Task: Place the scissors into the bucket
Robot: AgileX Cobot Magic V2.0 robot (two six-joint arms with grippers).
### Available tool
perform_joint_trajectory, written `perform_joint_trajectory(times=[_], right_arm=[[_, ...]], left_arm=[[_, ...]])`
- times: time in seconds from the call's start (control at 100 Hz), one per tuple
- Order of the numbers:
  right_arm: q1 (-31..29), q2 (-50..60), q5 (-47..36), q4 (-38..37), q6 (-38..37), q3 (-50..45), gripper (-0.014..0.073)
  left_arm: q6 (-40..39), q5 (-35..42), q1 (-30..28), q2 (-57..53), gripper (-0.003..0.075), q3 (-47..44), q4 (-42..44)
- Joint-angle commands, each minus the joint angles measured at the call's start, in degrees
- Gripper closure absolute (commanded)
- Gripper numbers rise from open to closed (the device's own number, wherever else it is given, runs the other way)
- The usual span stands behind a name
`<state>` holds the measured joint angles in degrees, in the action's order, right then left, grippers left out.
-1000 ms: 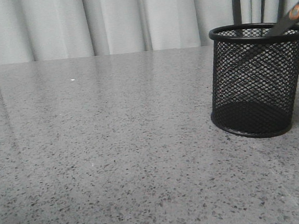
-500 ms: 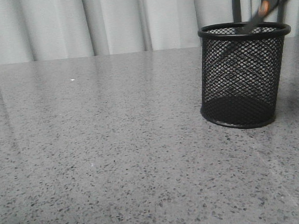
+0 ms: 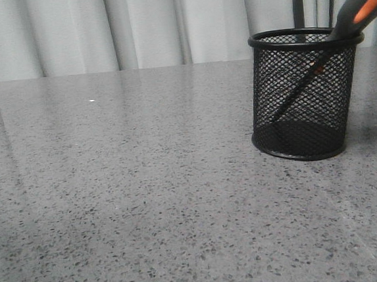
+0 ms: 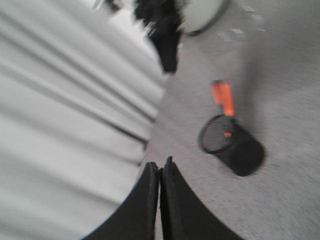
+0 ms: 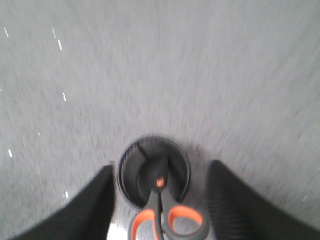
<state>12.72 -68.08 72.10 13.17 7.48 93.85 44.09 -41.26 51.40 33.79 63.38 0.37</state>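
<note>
The black wire-mesh bucket point(image 3: 304, 104) stands upright on the grey table at the right. The scissors point(image 3: 361, 4) lean inside it, blades down toward the base, grey and orange handles sticking out over the right rim. In the right wrist view the scissors point(image 5: 165, 220) sit in the bucket point(image 5: 129, 172) between the fingers of my right gripper point(image 5: 160, 165), which is wide open and touches neither. My left gripper point(image 4: 160, 162) is shut and empty, well away from the bucket point(image 4: 237, 150) and the orange handles point(image 4: 223, 97). Neither gripper shows in the front view.
The speckled grey table point(image 3: 146, 184) stretches left and forward of the bucket. Pale curtains point(image 3: 132, 27) hang behind its far edge. A blurred dark shape point(image 4: 165, 30) shows beyond the bucket in the left wrist view.
The bucket slid a little left. The scissors dropped deeper into the bucket and now lean on the rim.
</note>
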Motion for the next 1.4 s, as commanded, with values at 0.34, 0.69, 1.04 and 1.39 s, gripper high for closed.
perform_joint_trajectory(times=[0.34, 0.69, 1.04, 1.39], right_arm=[[0.09, 37.94, -15.43, -15.64, 0.32, -22.24, 0.0643], [0.09, 60.43, -28.33, -16.82, 0.32, -46.56, 0.0643], [0.09, 61.29, -27.48, -16.73, 0.32, -46.81, 0.0643], [0.09, 61.29, -27.48, -16.73, 0.32, -46.81, 0.0643]], left_arm=[[-42.42, 8.66, 0.46, -18.41, 0.0740, -18.63, 18.18], [-42.42, 15.55, 0.46, -30.10, 0.0740, -37.47, 17.39], [-42.42, 16.04, 0.46, -30.10, 0.0740, -38.16, 15.59], [-42.42, 16.04, 0.46, -30.10, 0.0740, -38.16, 15.59]])
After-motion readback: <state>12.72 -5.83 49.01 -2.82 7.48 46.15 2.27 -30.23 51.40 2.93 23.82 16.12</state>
